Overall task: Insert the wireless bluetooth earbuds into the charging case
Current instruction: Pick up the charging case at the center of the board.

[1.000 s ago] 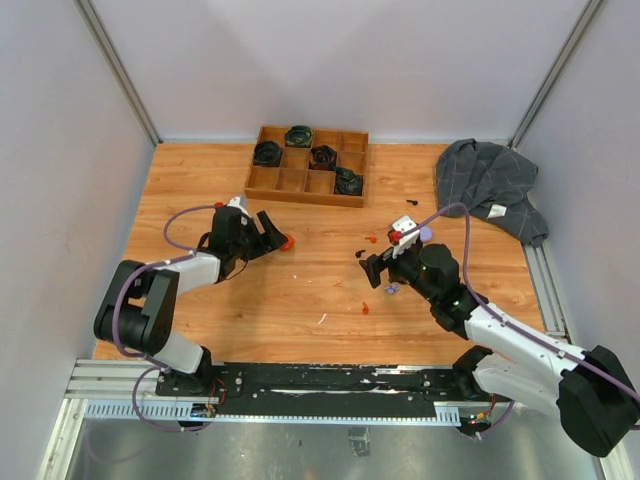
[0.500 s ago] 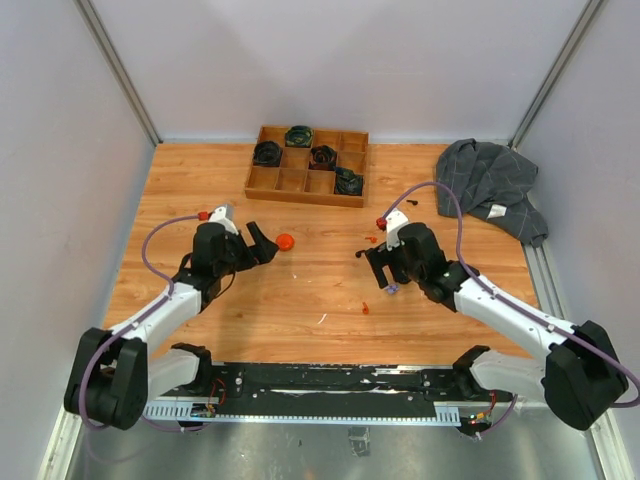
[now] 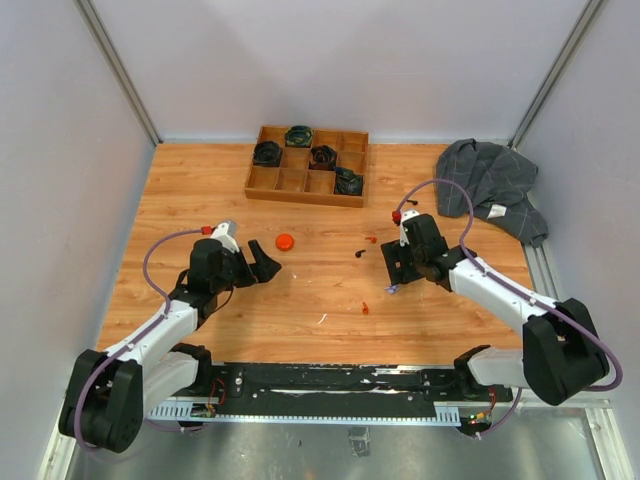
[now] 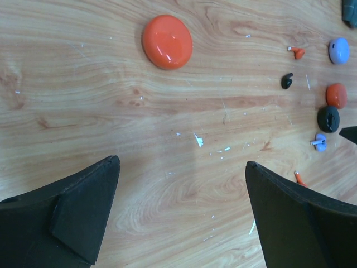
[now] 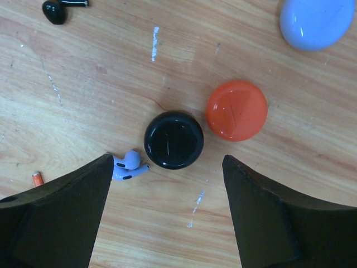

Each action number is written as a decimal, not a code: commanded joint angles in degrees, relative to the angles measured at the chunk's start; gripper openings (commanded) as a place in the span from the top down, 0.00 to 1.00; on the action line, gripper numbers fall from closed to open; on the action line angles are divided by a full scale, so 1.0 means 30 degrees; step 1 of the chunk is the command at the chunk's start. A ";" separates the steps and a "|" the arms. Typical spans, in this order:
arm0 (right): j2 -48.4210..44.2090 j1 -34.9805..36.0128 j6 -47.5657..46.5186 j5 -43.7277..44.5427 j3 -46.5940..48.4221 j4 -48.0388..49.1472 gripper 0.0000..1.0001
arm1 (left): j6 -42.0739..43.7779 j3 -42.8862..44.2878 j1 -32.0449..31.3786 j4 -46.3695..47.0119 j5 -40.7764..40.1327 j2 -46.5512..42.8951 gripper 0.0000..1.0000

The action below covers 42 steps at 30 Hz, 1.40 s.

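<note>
**Asker:** Why is your right claw (image 5: 167, 162) spread like that?

**Me:** To straddle, I reckon. Its two fingers stand wide with nothing pinched, and the black charging case (image 5: 173, 139) lies on the wood right between the tips. The orange-red case (image 5: 236, 110) sits just beside it, and the lavender case (image 5: 315, 22) is farther off.

**Asker:** And the earbuds?

**Me:** The lavender earbud (image 5: 129, 165) lies loose on the table just beside the black case, tucked against one fingertip. A black earbud (image 5: 56, 10) is well apart at the view's edge. An orange earbud (image 5: 37, 178) peeks out by that same finger's outer side. None is in a case, and each case looks shut from above, so I judge a lid must open first.

**Asker:** Your left claw (image 4: 181, 167)?

**Me:** Spread too and empty, over bare wood. The lone orange puck (image 4: 167, 41) lies beyond its tips, apart. The earbuds are well off, toward my other arm.
</note>
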 commanded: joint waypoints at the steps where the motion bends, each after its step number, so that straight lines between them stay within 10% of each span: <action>1: 0.0153 -0.1052 0.1181 -0.1040 0.0805 -0.0661 0.21 | 0.0704 -0.0110 -0.0056 0.0779 0.0745 -0.0398 0.01; 42: 0.3150 -0.1893 0.1314 -0.1803 0.0379 0.0843 0.56 | 0.0664 -0.0144 -0.0650 0.1454 0.1997 -0.0331 0.01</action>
